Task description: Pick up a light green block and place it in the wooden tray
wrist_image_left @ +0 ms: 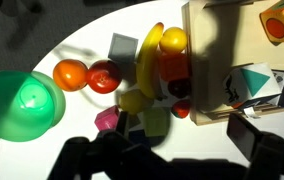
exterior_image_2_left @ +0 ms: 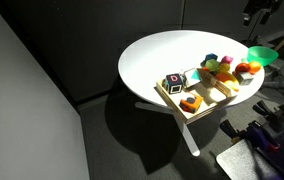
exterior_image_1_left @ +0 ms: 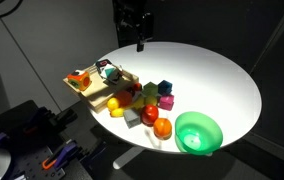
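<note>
The light green block (wrist_image_left: 157, 122) lies on the white table beside a magenta block (wrist_image_left: 109, 120), at the far edge of a cluster of toy fruit and blocks. In an exterior view it shows as a small green cube (exterior_image_1_left: 153, 91). The wooden tray (wrist_image_left: 207, 60) lies to the left of the cluster and holds a few blocks; it shows in both exterior views (exterior_image_1_left: 82, 88) (exterior_image_2_left: 172, 97). My gripper (wrist_image_left: 172, 160) is open and empty. It hangs high above the table's far side (exterior_image_1_left: 139, 35), apart from everything. Its fingers show as dark shapes.
A large bright green bowl (wrist_image_left: 22, 105) (exterior_image_1_left: 197, 131) stands beside the cluster. A banana (wrist_image_left: 150, 55), an orange (wrist_image_left: 70, 74), a red fruit (wrist_image_left: 104, 75) and a grey block (wrist_image_left: 124, 47) crowd round the green block. The round white table (exterior_image_1_left: 212, 75) is bare elsewhere.
</note>
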You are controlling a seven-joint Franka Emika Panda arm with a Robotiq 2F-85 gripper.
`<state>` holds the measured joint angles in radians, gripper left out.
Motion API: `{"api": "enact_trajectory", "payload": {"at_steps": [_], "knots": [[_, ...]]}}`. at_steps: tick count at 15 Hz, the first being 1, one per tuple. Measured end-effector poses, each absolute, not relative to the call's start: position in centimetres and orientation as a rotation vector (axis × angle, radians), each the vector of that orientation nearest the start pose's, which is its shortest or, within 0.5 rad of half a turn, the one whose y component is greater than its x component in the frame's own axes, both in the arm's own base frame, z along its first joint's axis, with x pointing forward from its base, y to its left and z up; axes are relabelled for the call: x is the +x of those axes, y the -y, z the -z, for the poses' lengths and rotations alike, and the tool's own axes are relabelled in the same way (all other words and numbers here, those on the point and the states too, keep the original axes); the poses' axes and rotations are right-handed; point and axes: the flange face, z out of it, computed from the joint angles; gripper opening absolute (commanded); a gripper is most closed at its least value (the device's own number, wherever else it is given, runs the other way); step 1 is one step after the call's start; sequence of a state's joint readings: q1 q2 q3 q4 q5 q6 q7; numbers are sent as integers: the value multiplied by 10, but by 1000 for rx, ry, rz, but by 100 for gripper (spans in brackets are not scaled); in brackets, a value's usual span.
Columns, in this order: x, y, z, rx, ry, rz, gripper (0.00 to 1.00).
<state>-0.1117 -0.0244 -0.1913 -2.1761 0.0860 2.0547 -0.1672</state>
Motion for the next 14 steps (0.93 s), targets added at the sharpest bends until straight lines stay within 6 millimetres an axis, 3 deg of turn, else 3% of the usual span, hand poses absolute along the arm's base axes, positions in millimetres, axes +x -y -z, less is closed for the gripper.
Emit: {"api": "enact_trajectory", "payload": {"at_steps": [9,14], "knots": [[528,159,-308,-3119,-248,-64,100],[545,149,-269,-3155,-172,-86,100]]}}
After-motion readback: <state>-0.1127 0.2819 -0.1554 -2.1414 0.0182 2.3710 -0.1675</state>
